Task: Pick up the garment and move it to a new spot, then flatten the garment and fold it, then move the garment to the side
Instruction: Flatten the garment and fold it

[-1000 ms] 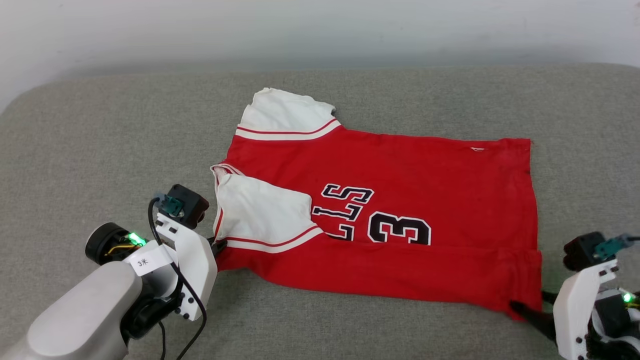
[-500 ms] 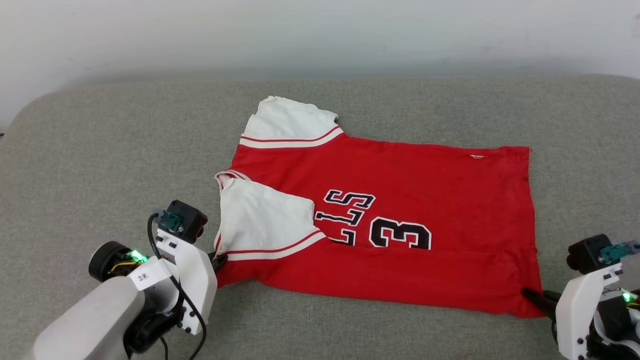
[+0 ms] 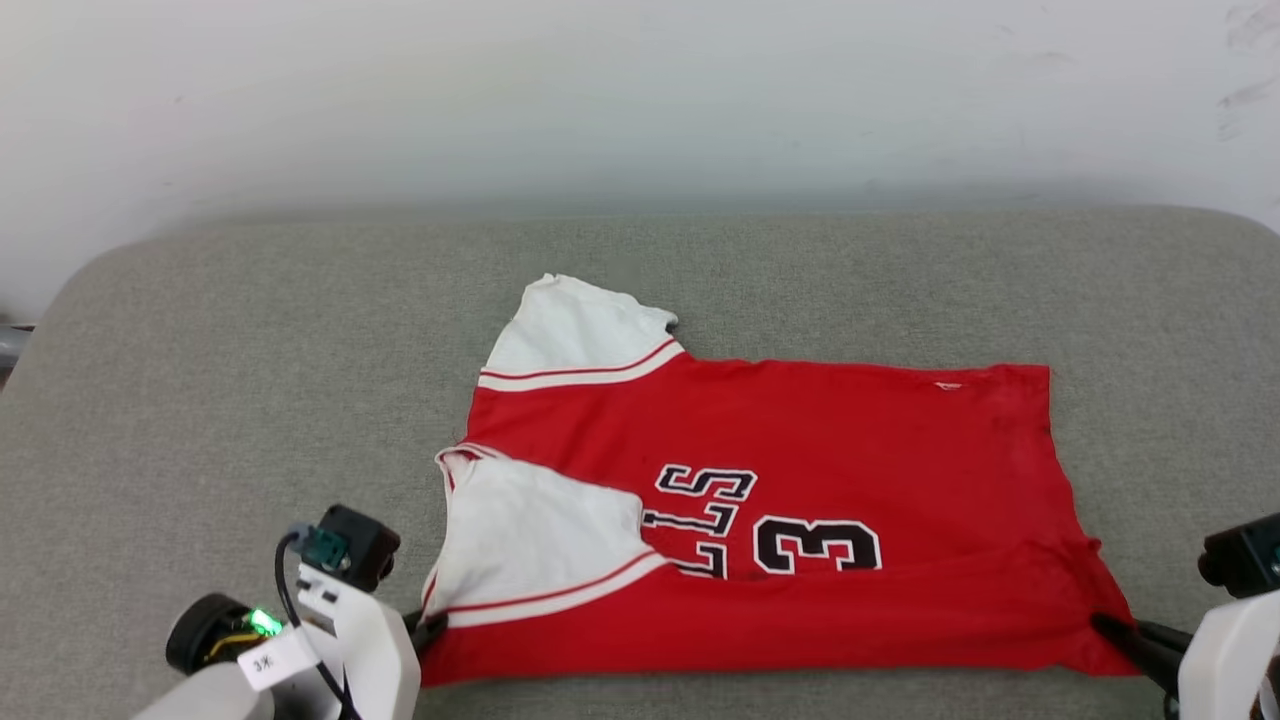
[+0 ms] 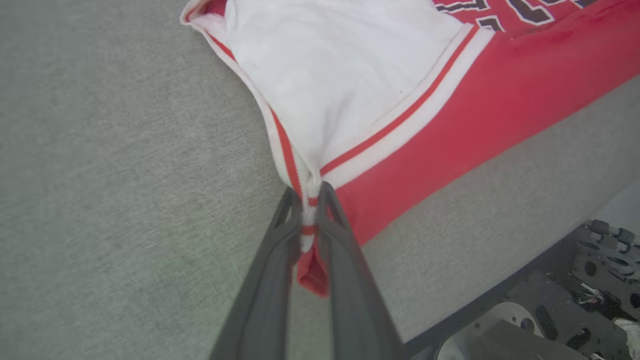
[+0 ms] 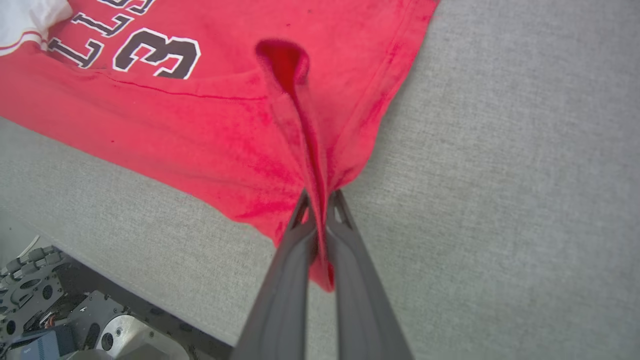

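Clenched on the striped sleeve trim of the garment (image 3: 850, 440) with the left gripper (image 4: 310, 197), on its red hem corner with the right gripper (image 5: 320, 200); spread between both across the grey cushion (image 3: 230, 380), near its front edge

Matt cloth garment (image 3: 860, 440) — coarse-woven cushion (image 3: 250, 380).

open grey cushion (image 3: 250, 400) surrounds the garment (image 3: 850, 450); wall (image 3: 600, 100) rises behind.

surface: grey fabric cushion (image 3: 250, 400) | behind: plain white wall (image 3: 640, 90)
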`<state>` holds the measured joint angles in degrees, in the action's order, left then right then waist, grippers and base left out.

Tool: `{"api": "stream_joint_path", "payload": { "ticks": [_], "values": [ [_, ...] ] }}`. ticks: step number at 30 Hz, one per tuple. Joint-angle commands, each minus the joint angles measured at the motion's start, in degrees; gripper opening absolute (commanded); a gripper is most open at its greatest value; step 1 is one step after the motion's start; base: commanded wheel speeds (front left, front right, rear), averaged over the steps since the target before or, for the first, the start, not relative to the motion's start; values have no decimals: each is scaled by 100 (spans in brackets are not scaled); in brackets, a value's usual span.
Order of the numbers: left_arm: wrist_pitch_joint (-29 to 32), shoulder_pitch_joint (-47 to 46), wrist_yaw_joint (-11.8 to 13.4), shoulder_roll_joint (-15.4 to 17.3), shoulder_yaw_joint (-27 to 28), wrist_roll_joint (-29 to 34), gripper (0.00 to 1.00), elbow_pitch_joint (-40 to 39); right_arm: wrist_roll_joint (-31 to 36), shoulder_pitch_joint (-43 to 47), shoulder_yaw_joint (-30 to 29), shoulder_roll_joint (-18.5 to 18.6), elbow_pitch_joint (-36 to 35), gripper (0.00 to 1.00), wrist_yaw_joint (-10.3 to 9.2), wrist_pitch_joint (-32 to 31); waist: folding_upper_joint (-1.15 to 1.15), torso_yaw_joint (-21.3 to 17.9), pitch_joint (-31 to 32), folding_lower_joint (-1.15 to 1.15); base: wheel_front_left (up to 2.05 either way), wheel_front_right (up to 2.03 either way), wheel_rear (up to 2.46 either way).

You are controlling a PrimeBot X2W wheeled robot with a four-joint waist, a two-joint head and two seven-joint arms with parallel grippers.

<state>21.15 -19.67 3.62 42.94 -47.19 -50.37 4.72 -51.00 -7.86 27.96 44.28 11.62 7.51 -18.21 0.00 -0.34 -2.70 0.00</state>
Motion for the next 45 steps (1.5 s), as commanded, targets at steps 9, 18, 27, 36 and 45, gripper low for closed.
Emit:
{"api": "stream_joint_path", "payload": {
  "ticks": [9,18,27,36,45],
  "values": [
    [-118,401,177,21,-9,-114,0,26,-121,467,-399,-83,55,0,-6,-295,0,-11,-161,0,0,0,0],
    [-169,305,42,-244,-158,-71,0,715,0,321,-293,-536,637,2,-6,-156,0,-2,-316,0,0,0,0],
    [-661,145,140,-211,41,78,100,673,379,281,-704,-603,474,100,-5,916,0,-52,-32,0,0,0,0],
    [-1107,-689,276,-198,387,471,100,433,1784,210,-1872,-1374,-195,100,-5,2209,0,-271,-66,0,0,0,0],
    [-922,-2175,-56,-308,587,769,100,800,2860,525,-2572,-2426,-1657,100,-5,2461,0,-628,-646,0,0,0,0]
  ]
}}
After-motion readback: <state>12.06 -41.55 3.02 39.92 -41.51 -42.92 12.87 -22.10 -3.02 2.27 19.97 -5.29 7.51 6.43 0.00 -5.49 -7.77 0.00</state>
